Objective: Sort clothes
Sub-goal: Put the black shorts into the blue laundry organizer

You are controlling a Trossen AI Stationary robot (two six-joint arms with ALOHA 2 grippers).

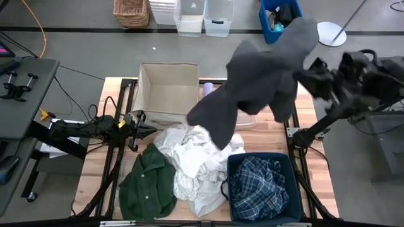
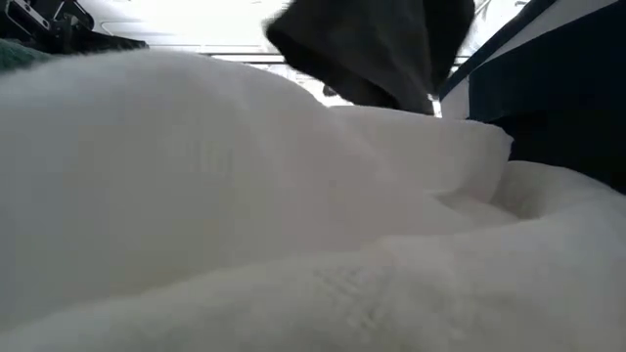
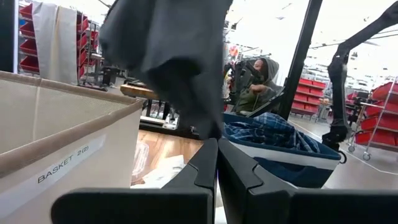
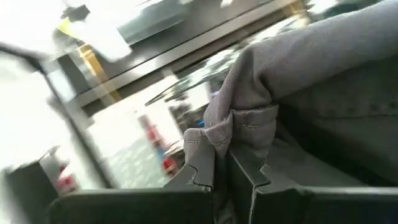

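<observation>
My right gripper [image 1: 314, 65] holds the dark grey garment [image 1: 259, 82] high above the table; it hangs down in the low view [image 2: 377, 49] and the left wrist view [image 3: 168, 56]. My left gripper [image 1: 151, 130] is shut and empty at the table's left, next to the white fabric pieces [image 1: 192, 161]. The dark green shirt [image 1: 148, 183] lies at the near left. The blue-and-white plaid shirt [image 1: 259, 183] lies in the dark blue bin [image 1: 235, 162]. My right gripper pinches a bunched fold of the grey garment [image 4: 233, 134] between its two fingers. The garment is lifted clear of the table and hangs spread below and to the left of the fingers, its lower end [image 1: 211, 126] over the white fabric.
A beige fabric basket [image 1: 167, 91] labelled BASKET 2 stands at the far left. A clear plastic lid [image 1: 246, 120] lies under the hanging garment. More bins stand on the floor beyond the table. A person [image 3: 258, 81] sits behind the table.
</observation>
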